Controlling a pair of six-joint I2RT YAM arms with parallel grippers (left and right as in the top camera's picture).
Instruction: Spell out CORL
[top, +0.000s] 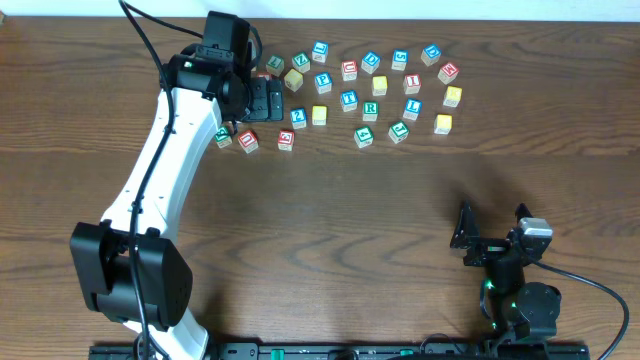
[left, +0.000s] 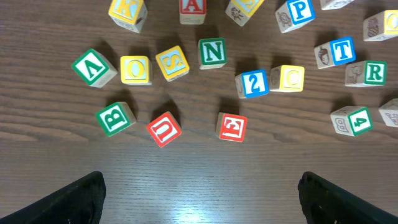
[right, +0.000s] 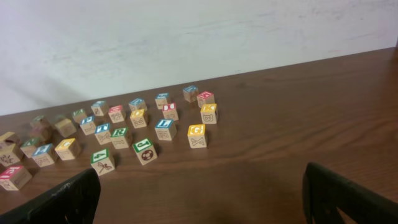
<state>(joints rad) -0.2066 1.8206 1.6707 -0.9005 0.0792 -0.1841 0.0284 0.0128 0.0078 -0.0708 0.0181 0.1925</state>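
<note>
**Inspector:** State of the grippers?

**Technician:** Both stood wide and empty. The left gripper (left: 202, 183) hung over the near side of the loose cubes (top: 349, 70). The right gripper (top: 492, 216) sat well apart from them, probably to leave the left a free run.

**Inspector:** Task cubes?

**Technician:** None placed. The C (left: 288, 78) lay ahead of the left gripper toward its right finger, close to the blue 2 (left: 252, 83). The O (left: 135, 69) lay ahead-left, just beside the S (left: 172, 63). The R (left: 374, 72) lay far right, and the L (top: 412, 109) beyond it, outside the wrist view.

**Inspector:** Room?

**Technician:** Bare table (top: 330, 230) lay on the gripper's near side, which I judged ample for a row. Neighbours crowded C and O, leaving a finger little gap.
</note>
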